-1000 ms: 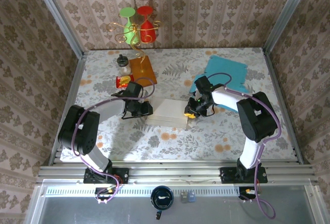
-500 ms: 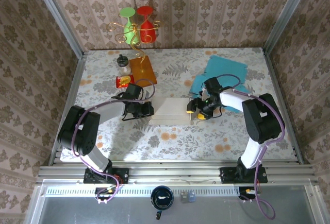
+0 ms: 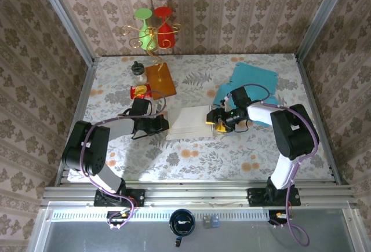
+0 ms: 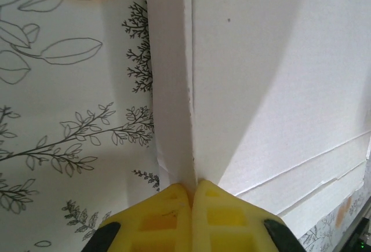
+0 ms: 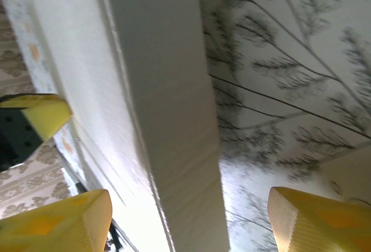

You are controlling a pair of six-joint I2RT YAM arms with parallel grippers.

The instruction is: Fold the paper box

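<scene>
Right now, the paper box (image 3: 188, 121) lies flat near the centre of the top view on the floral tabletop (image 3: 191, 159), between my 2 arms. My left claw (image 3: 164, 124) is clenched on the box's left edge; in its wrist view the yellow fingertips (image 4: 174, 211) press together with a thin white flap running into their seam. My right claw (image 3: 213, 122) is released, its 2 fingers (image 5: 58, 220) spread wide on either side of the box's right edge, at the centre right of the top view.
</scene>
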